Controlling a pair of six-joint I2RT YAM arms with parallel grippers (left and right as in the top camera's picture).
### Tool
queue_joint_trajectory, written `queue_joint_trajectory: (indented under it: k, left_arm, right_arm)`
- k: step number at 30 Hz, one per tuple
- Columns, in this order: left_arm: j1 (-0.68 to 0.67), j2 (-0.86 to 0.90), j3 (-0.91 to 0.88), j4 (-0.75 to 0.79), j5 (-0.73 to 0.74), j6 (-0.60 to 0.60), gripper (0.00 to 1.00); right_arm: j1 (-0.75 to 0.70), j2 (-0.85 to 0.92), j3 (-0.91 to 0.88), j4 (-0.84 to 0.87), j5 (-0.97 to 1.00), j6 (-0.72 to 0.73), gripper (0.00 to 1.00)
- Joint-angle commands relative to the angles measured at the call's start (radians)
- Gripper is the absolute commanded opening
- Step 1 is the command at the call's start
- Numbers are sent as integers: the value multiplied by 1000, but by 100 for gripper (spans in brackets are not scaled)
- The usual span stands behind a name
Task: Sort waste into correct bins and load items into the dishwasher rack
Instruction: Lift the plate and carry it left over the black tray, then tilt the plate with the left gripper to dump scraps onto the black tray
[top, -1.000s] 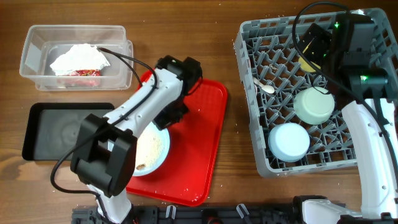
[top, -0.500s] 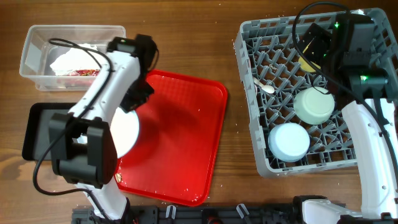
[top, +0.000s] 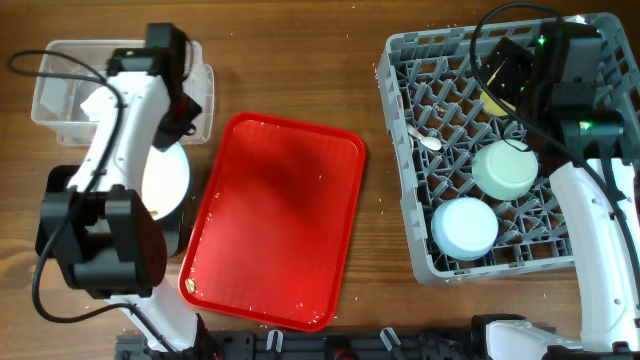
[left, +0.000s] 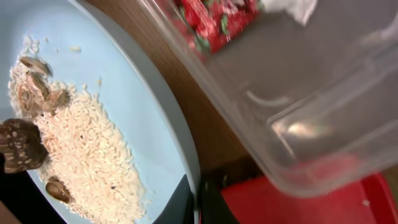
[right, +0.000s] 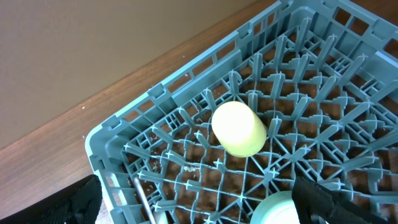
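Grips pale blue plate (top: 165, 185) by the rim with left gripper (left: 196, 205), jaws closed, left of red tray (top: 280, 230) (rice scraps (left: 87, 149) on it). Holds right gripper (right: 199, 205) wide open, empty, right of red tray, above dishwasher rack (top: 397, 120) and yellow cup (right: 238, 129).

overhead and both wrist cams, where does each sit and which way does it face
Overhead: fixed above the table, looking straight down; both arms show, plus clear rectangular plastic tub and large grey plastic dishwasher rack.
Left wrist: on the left arm, facing along the left end effector, shut on the pale blue plate beside the tub.
Right wrist: on the right arm, facing down into the rack at the small yellow cup; open right end effector's fingers show.
Shared: overhead and right wrist both show rack and cup.
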Motion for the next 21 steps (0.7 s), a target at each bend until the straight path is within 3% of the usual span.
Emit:
queue_joint_trajectory:
  k: [1,16,21]
  left_arm:
    - [61,9,21,36,14,19,4]
    - [265,-29,21,67,275,19,4]
    - [320,-89,21,66,380,67,4]
  right_arm:
    - [-2,10,5,-1,17,-8,100]
    - [-2,10,5,-1,17,-8,100]
    - [-2,10,5,-1,17,-8,100]
